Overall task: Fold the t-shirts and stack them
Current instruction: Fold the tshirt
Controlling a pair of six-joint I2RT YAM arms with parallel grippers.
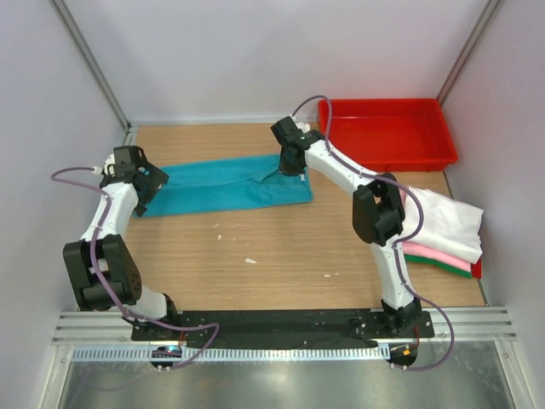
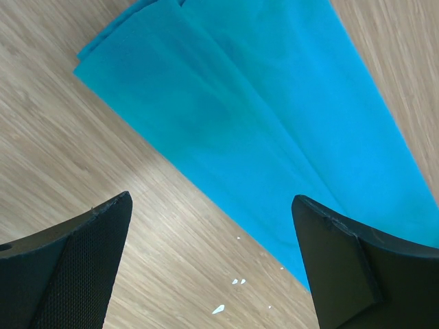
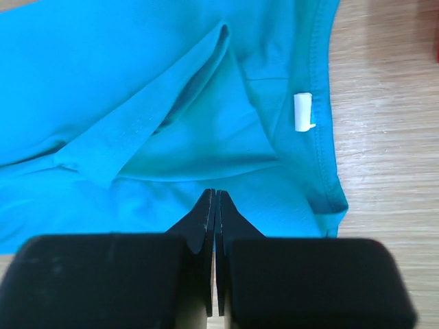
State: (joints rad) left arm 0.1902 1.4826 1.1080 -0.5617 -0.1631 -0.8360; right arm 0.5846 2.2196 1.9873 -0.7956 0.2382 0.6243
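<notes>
A teal t-shirt (image 1: pixel 230 186) lies folded lengthwise into a long strip across the far half of the table. My left gripper (image 1: pixel 146 194) hovers open and empty over its left end; in the left wrist view the cloth (image 2: pixel 260 123) lies ahead, between the spread fingers of this gripper (image 2: pixel 212 199). My right gripper (image 1: pixel 290 167) is over the shirt's right end, near the neck. In the right wrist view it (image 3: pixel 216 192) is shut just above the teal cloth (image 3: pixel 137 89), with nothing seen between the jaws, and the white neck label (image 3: pixel 304 112) is up and to the right. Folded white (image 1: pixel 443 221), pink (image 1: pixel 430 254) and green (image 1: pixel 451 268) shirts are stacked at the right edge.
A red plastic tray (image 1: pixel 383 132) stands at the back right corner. Small white flecks (image 1: pixel 249 260) lie on the wooden table in front of the teal shirt. Grey walls close in the left, back and right sides.
</notes>
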